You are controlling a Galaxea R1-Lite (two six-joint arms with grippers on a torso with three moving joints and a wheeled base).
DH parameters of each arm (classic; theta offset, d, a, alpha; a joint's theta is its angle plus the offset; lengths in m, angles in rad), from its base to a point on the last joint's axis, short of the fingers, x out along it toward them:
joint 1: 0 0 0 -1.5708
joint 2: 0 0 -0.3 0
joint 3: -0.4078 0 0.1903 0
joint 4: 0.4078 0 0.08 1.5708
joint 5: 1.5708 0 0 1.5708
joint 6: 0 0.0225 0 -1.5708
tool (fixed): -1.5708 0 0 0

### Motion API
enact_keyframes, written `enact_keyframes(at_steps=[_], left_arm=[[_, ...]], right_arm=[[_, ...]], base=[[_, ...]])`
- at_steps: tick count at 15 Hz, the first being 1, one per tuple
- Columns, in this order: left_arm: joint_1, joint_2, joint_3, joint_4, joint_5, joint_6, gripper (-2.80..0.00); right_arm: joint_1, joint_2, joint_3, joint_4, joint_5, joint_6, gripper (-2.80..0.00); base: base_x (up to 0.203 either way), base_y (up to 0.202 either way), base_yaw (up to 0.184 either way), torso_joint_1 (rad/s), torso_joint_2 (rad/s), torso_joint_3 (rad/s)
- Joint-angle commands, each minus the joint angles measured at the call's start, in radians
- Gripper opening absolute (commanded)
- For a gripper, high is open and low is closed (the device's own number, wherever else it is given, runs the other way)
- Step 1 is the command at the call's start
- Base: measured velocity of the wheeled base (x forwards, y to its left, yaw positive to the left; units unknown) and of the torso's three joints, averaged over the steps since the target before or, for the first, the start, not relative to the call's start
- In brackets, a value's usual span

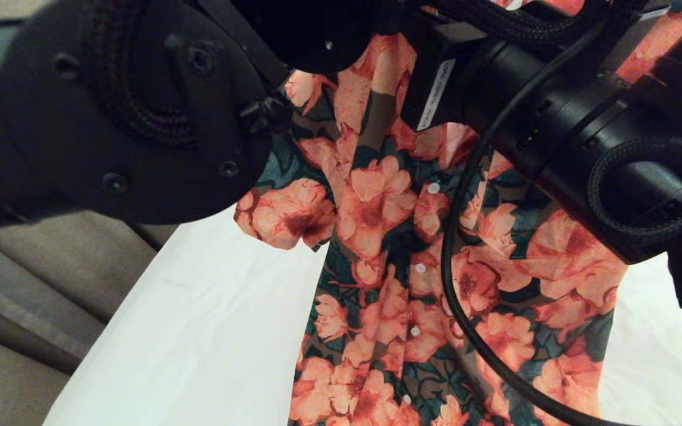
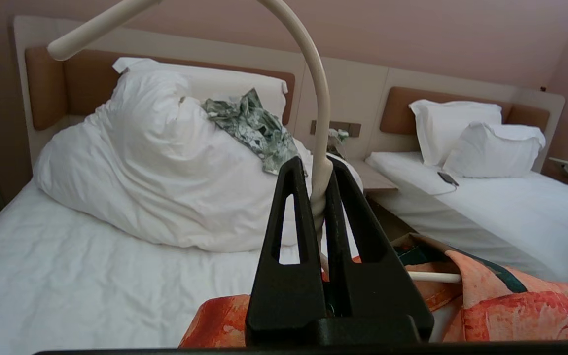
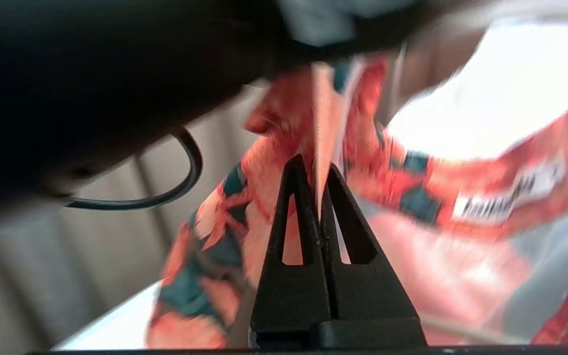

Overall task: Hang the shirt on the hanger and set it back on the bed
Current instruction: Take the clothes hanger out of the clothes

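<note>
Left gripper (image 2: 319,172) pinching hanger (image 2: 313,88) neck; right gripper (image 3: 319,170) pinching shirt (image 3: 323,128) fabric edge.

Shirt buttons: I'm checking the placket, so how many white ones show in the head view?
4, in a line down the shirt front: near the collar, mid-chest, lower, and near the frame's bottom edge. The arms may hide more.
</note>
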State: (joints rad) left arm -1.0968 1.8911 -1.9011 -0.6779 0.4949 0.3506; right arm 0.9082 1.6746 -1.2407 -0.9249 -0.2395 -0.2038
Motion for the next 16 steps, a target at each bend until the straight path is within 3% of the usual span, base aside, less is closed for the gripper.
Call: enact_keyframes(at_steps=[1,3,5,10,16], left_arm=[[-0.002,-0.009,-0.001,-0.011,0.002,0.002,-2.80],[-0.002,-0.010,-0.001,-0.011,0.002,0.002,-2.80],[-0.002,-0.010,-0.001,-0.012,0.002,0.002,-2.80],[-0.002,-0.010,-0.001,-0.011,0.001,0.002,-2.80],[-0.016,-0.002,-0.001,-0.009,0.001,0.004,-2.80]], right_arm=[[-0.020,-0.016,-0.015,0.111,0.011,0.102,-2.80],[-0.033,-0.017,-0.059,0.219,0.052,0.198,-2.80],[-0.042,-0.013,-0.077,0.262,0.066,0.224,-2.80],[-0.040,-0.039,-0.074,0.262,0.064,0.212,-2.80],[-0.038,-0.091,-0.016,0.255,0.056,0.110,-2.80]], base=[[0.000,0.000,0.000,0.000,0.00,0.000],[0.000,0.000,0.000,0.000,0.00,0.000],[0.000,0.000,0.000,0.000,0.00,0.000],[0.000,0.000,0.000,0.000,0.00,0.000],[0.000,0.000,0.000,0.000,0.00,0.000]])
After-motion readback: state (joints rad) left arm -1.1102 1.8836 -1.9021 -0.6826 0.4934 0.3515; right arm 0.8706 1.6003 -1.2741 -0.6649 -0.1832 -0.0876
